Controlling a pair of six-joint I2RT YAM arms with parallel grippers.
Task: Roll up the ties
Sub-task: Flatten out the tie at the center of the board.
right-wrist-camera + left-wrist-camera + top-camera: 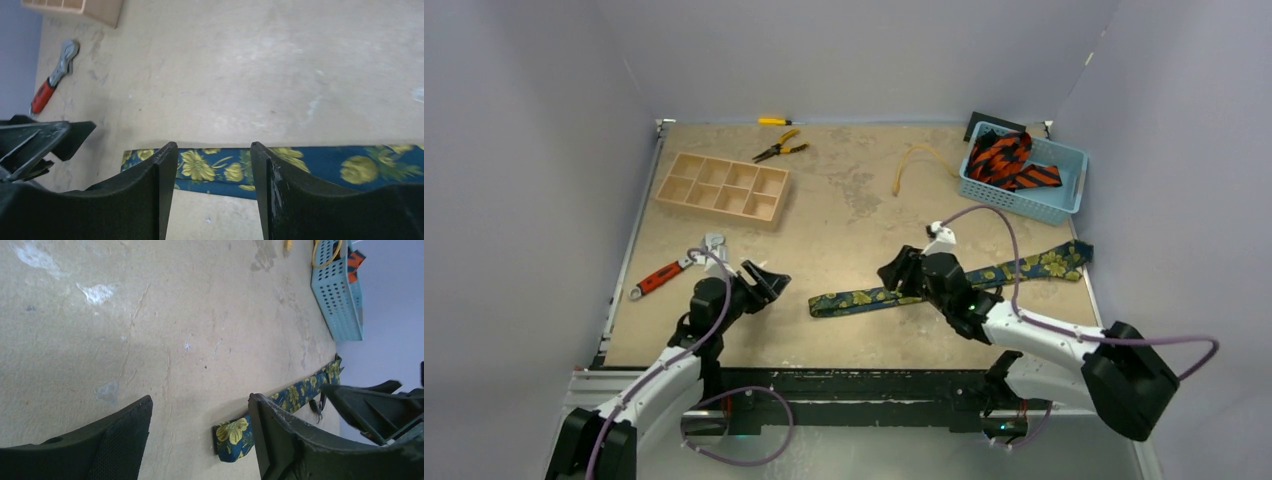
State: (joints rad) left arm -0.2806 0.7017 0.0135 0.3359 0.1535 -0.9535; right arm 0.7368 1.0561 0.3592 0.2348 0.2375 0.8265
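A dark navy tie with yellow flowers (944,280) lies flat across the table's right half, its narrow end at the left. My left gripper (769,283) is open and empty, just left of that end; the end shows in the left wrist view (234,437) between the fingers, nearer the right one. My right gripper (902,272) is open and empty, above the tie's left part; the tie shows in the right wrist view (215,167) beyond the fingertips. Orange-red ties with black stripes (1007,162) lie in a blue basket (1064,205) at the back right.
A wooden compartment tray (724,187) stands at the back left. A red-handled wrench (669,268) lies near the left arm. Yellow-handled pliers (780,148) and a yellow cord (916,160) lie at the back. Grey walls enclose the table.
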